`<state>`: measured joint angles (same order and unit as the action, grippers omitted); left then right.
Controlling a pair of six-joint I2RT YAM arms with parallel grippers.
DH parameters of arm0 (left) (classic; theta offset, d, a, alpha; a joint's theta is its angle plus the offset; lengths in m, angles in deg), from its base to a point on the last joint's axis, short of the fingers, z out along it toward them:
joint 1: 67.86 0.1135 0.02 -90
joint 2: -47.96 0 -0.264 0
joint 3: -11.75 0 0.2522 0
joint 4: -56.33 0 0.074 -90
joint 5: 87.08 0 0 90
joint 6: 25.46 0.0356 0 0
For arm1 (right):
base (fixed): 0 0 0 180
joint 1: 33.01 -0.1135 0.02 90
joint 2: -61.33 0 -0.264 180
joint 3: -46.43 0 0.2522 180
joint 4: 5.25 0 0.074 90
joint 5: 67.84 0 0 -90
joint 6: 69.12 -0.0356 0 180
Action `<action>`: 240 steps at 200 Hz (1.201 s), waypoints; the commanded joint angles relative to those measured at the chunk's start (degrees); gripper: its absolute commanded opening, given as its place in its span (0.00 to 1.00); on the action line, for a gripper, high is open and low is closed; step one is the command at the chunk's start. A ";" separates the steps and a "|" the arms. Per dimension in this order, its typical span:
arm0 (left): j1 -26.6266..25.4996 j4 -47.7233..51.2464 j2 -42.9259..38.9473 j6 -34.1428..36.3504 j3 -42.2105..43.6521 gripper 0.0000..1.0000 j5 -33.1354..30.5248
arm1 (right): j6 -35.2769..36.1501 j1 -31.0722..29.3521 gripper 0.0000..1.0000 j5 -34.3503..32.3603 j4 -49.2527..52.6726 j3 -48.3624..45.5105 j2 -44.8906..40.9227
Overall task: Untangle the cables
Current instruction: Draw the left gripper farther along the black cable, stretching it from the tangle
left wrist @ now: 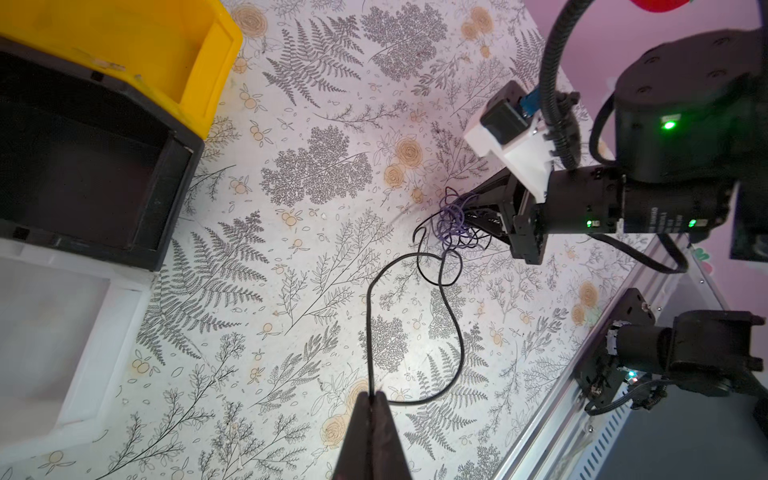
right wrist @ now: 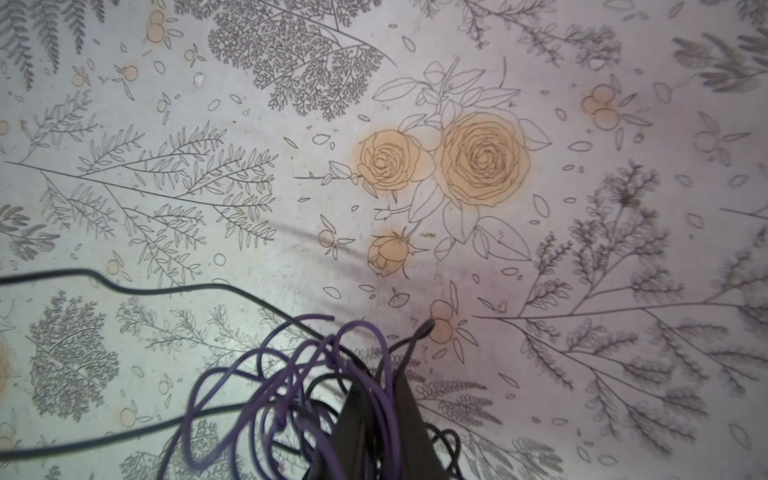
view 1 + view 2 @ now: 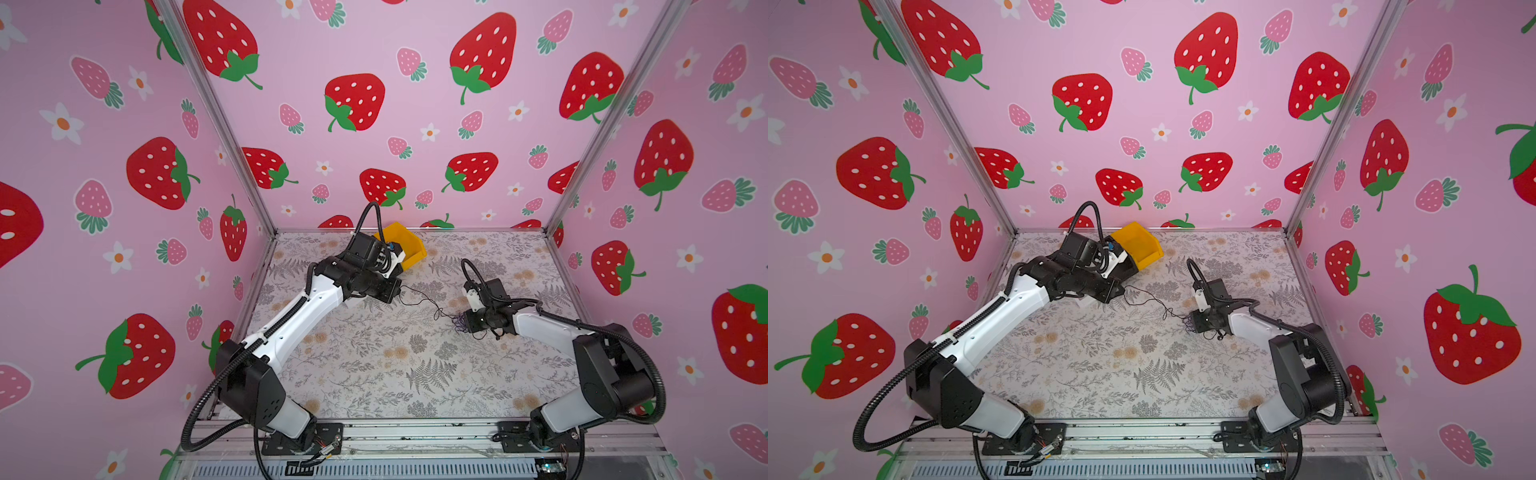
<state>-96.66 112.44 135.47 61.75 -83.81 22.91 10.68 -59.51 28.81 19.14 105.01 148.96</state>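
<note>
My left tool (image 1: 370,397) is clamped on the black cable (image 1: 369,316); my right tool (image 2: 380,384) pinches the purple tangle (image 2: 307,345) on the table (image 3: 374,374). Mid-separation; next, I judge, draw the tools apart gently.

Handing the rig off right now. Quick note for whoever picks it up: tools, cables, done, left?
Tools: the left tool is shut on the black cable, not far from the yellow bin. The right tool is shut on the purple tangle, with strands between its fingers.
Cables: the black cable runs slack across the table from the left tool into the tangle.
Done: one black length lies clear of the knot.
Left: purple and black loops are knotted at the right tool.
</note>
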 commanded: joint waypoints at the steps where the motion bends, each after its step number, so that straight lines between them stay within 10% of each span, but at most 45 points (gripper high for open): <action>1: 1.17 1.42 -0.84 0.86 0.84 0.00 0.05 | 0.63 1.64 0.14 -0.44 2.49 -0.77 -1.56; 240: 7.86 5.20 -1.47 1.42 4.48 0.00 -1.99 | 0.40 14.72 0.20 -1.73 5.36 -3.51 -5.78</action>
<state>-90.10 115.09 135.40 61.82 -80.60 22.34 10.46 -45.44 28.42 22.99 101.97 143.50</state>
